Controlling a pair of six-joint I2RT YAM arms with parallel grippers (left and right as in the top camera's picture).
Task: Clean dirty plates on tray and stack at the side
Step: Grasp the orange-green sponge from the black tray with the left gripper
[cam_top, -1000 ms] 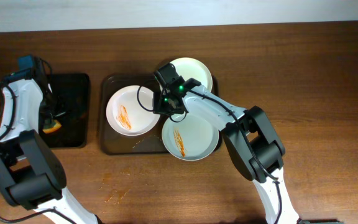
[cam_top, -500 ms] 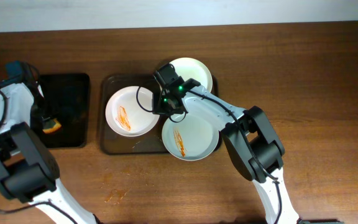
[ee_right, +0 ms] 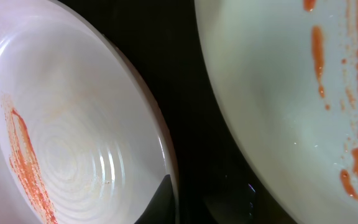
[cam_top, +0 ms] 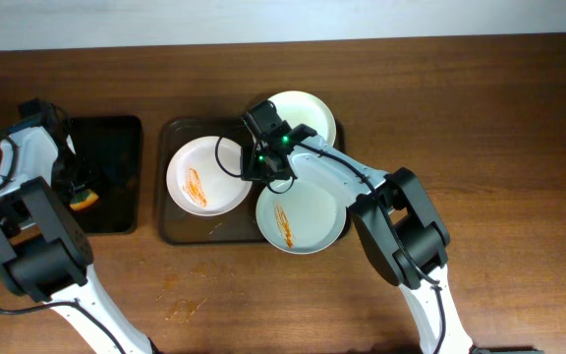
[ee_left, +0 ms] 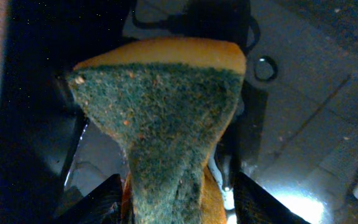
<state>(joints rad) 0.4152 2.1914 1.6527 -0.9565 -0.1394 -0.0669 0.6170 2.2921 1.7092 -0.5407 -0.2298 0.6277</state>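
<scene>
Three plates are sitting on the brown tray [cam_top: 171,136], and nothing about them is changing: the left plate [cam_top: 202,175] and the front plate [cam_top: 303,218] are still showing orange streaks, while the back plate [cam_top: 312,110] is looking plain where the arm leaves it uncovered. Over the last second the left arm has been swinging out toward the table's left edge, yet the sponge [ee_left: 160,118] is staying put over the black tray [cam_top: 116,138], with the left gripper [ee_left: 179,202] still closing around its waist. The right gripper [cam_top: 263,169] is not budging; one finger [ee_right: 159,199] is lying on the left plate's rim, and whether it is clamping I cannot tell. Wiping, I'd judge, is not yet starting.
</scene>
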